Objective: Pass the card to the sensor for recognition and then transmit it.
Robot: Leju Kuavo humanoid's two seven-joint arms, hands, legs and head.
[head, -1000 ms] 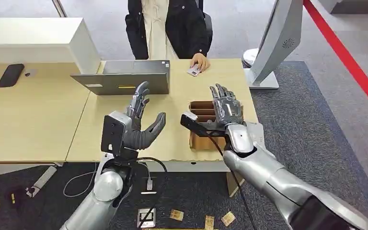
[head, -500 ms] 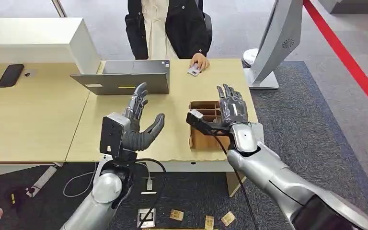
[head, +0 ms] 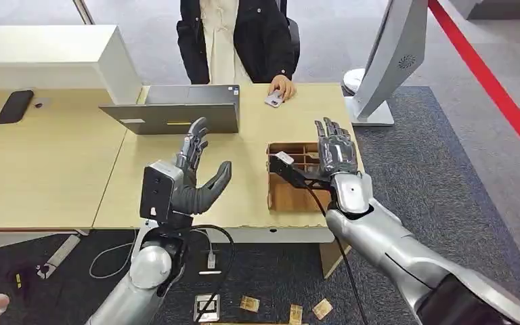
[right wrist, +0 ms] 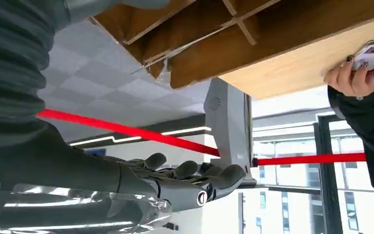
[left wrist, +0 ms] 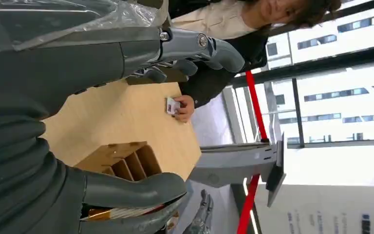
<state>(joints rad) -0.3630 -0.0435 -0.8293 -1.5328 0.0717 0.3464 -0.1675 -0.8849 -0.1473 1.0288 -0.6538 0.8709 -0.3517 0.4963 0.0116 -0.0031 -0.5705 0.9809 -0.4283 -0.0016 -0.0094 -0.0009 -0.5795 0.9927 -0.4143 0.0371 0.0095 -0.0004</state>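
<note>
**Inspector:** State of both hands?

**Assessor:** The left hand (head: 200, 177), left of centre in the head view, is raised over the pale wooden counter (head: 47, 169) with fingers spread and thumb out, holding nothing. The right hand (head: 337, 150), right of centre, is likewise flat and spread, empty, above the brown cardboard divider box (head: 286, 196).

**Inspector:** And the card?

**Assessor:** The small white card (head: 273, 101) lies at the upper centre of the frame, on the counter's far edge, under the person's hand (head: 284, 87). It is well apart from both robot hands. The left wrist view shows it pinched in that person's fingers.

**Inspector:** The step in hand?

**Assessor:** In my judgement, taking the card; nothing is gripped yet. The right hand is the nearer one. It should reach past the box, keep its palm low and fingers apart, and close only once the card's edge sits between thumb and fingers.

**Inspector:** Risks?

**Assessor:** A thin card flat on wood gives little to pinch; it is better received from the person's fingers. The grey open laptop (head: 176, 112) sits at upper left, and the tilted white kiosk screen (head: 393, 54), probably the sensor, stands at upper right, so the arm should clear its base.
</note>
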